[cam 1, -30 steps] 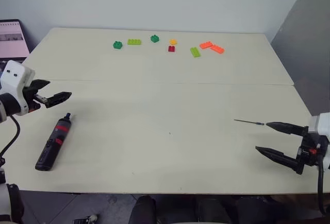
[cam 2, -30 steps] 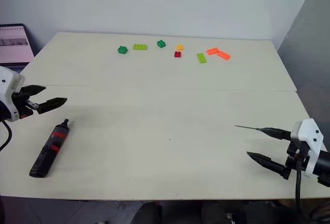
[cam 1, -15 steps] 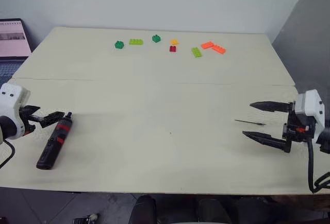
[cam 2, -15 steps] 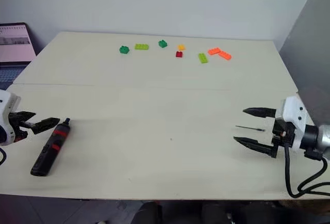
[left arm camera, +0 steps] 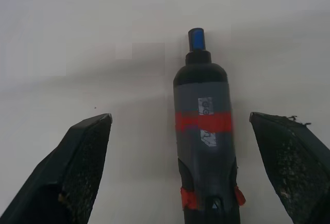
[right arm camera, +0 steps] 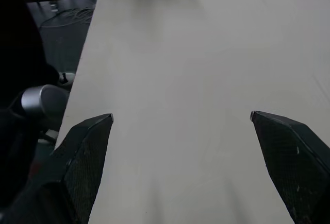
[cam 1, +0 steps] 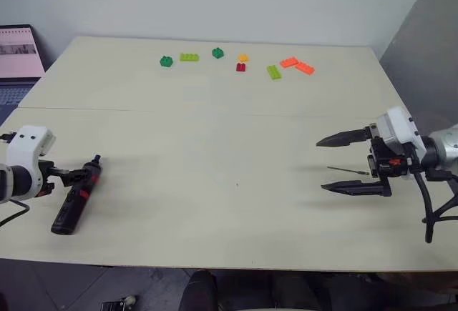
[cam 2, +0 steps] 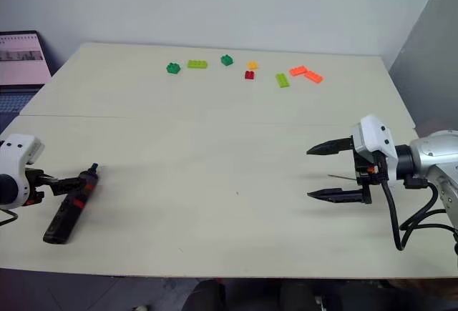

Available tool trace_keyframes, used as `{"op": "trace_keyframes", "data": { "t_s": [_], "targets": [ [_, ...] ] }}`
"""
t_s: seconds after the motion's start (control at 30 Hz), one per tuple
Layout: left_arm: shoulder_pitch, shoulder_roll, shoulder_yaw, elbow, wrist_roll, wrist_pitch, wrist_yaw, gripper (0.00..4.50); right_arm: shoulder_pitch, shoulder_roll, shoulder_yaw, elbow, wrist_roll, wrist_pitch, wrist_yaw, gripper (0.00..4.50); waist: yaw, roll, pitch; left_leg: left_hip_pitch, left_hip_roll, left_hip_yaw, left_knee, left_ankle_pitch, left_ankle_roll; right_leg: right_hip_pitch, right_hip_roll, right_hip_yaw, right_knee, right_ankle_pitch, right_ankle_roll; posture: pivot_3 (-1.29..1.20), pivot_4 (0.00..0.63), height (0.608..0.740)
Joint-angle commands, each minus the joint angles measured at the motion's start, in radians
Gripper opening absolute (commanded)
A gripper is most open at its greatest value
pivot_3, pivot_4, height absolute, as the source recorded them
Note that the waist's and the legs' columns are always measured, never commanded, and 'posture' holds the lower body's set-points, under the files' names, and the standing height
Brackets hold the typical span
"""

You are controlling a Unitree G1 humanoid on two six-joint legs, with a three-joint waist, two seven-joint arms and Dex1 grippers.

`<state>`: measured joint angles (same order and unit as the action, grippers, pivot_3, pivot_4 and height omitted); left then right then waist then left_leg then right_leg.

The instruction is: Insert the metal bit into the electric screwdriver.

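Dark grey metal bit lies flat on the cream table near its right edge, right gripper spread wide well above the table without touching it, black electric screwdriver lies far left, between the parted fingers of the left gripper, ungripped.

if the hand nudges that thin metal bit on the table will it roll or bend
The metal bit looks like a thin, straight round rod lying flat on the smooth table, so it would probably roll easily. Being metal, it likely stays stiff. Its thinness probably makes it light and hard to pinch between the right hand's wide-open fingers.
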<state>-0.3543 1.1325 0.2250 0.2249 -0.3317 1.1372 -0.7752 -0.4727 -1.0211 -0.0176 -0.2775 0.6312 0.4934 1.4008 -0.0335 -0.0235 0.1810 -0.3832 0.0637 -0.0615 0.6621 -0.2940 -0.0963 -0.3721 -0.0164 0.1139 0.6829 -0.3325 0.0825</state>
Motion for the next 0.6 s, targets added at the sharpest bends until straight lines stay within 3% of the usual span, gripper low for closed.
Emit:
{"op": "trace_keyframes", "data": {
  "t_s": [0.03,0.3,0.6],
  "targets": [
    [-0.088,-0.014,-0.056,0.069,0.012,0.085,0.021,4.48,-0.096,-0.001,0.017,-0.001,0.031,0.015,0.071,4.5,-0.001,0.0,0.0,0.0,0.0,0.0,0.0,0.0,0.0,-0.001,0.0,0.0,0.0,0.0,0.0,0.0,0.15,0.74],
    [-0.333,-0.071,-0.174,0.259,0.05,0.161,0.057,4.48,-0.15,0.012,0.059,0.042,-0.005,-0.004,0.104,4.5,0.002,0.0,0.0,0.0,0.0,-0.003,0.001,0.0,0.0,-0.001,0.0,-0.004,0.005,0.0,0.0,0.0,0.15,0.74],
    [-0.496,-0.08,-0.309,0.473,0.136,0.075,0.007,4.48,-0.151,0.025,0.063,0.035,-0.011,0.003,0.097,4.5,-0.005,0.0,0.0,0.0,0.0,-0.006,0.001,0.0,0.0,-0.002,-0.003,-0.014,0.007,0.0,0.0,0.0,0.15,0.74]
  ]
}}
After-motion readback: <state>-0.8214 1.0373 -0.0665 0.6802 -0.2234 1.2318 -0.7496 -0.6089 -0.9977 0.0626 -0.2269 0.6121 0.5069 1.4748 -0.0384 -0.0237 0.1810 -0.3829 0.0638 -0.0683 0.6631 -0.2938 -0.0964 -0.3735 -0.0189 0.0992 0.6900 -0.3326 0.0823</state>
